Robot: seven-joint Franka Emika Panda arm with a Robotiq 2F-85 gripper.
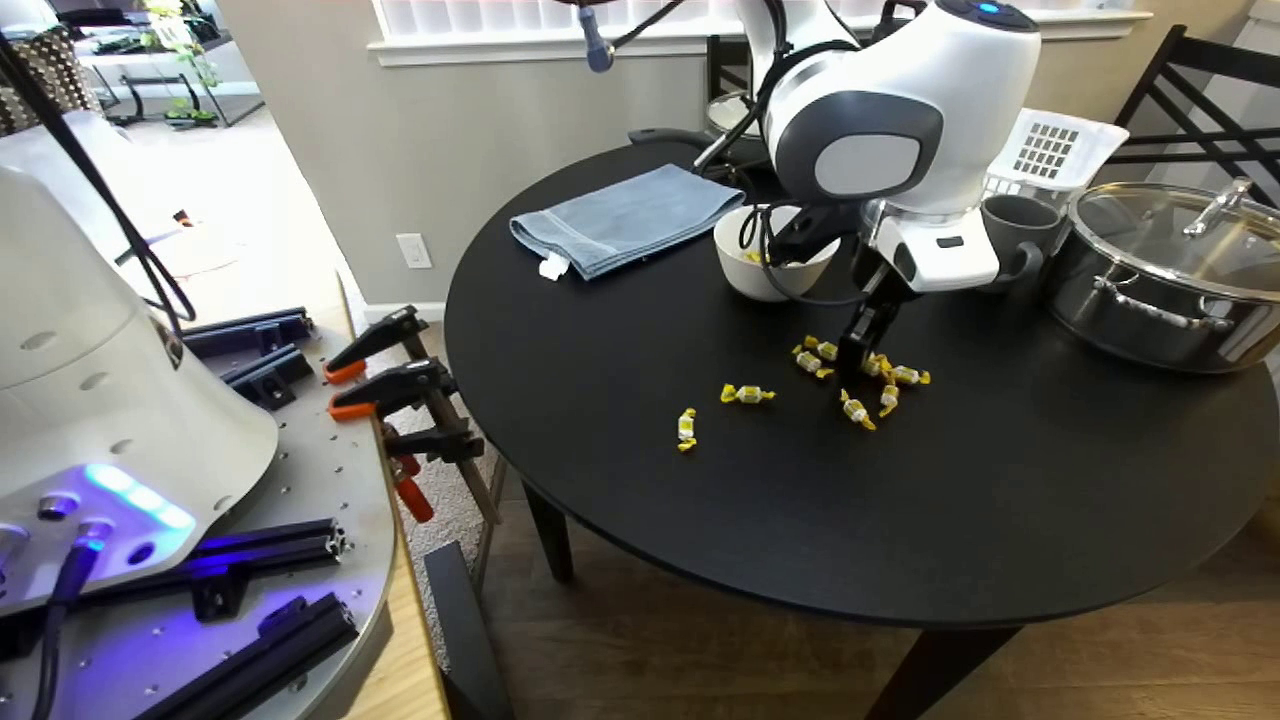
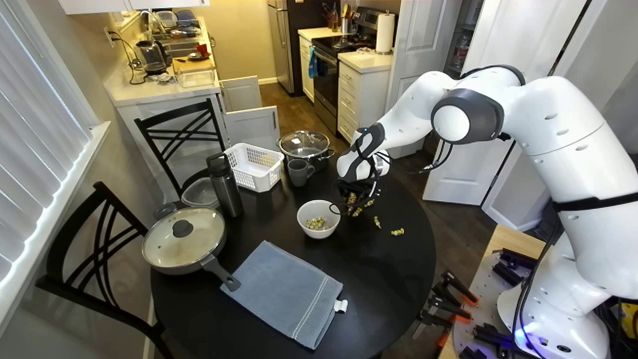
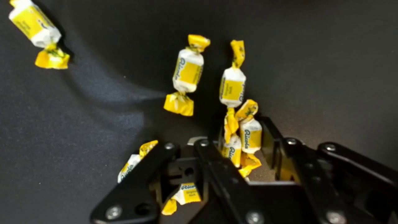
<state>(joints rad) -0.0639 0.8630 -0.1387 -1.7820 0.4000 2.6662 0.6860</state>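
- Two candies [image 3: 250,137] lie side by side between the parted jaws of the gripper [image 3: 242,133], near the bowl [image 1: 752,278]; whether the jaws pinch them, I cannot tell.
- Each is a stubby block in a crinkled white-and-yellow printed wrapper, its ends twisted into flared tails.
- Loose candies [image 3: 188,71] of the same make lie around the pair, on the same side of the bowl; in an exterior view, a stray candy [image 1: 686,428] lies farther from the pile.
- The bowl is white, round and smooth-walled, with wrapped sweets [image 2: 315,224] inside.
- The table [image 1: 950,520] under the bowl is round, black and smooth.
- A folded grey-blue towel [image 1: 625,222], soft-looking, with a white label, lies left of the bowl in an exterior view.
- In an exterior view, left of the bowl, are a glass-lidded pan [image 2: 164,249] and a metal bottle [image 2: 228,193].
- Beyond the bowl there stand a white plastic basket [image 2: 257,182] with a grid of holes, a grey mug [image 2: 298,173] and a steel pot [image 1: 1150,315] with a glass lid.
- A thin black cable [image 1: 766,262] droops across the bowl in both exterior views, and the gripper hides part of the candy pile beside the bowl.
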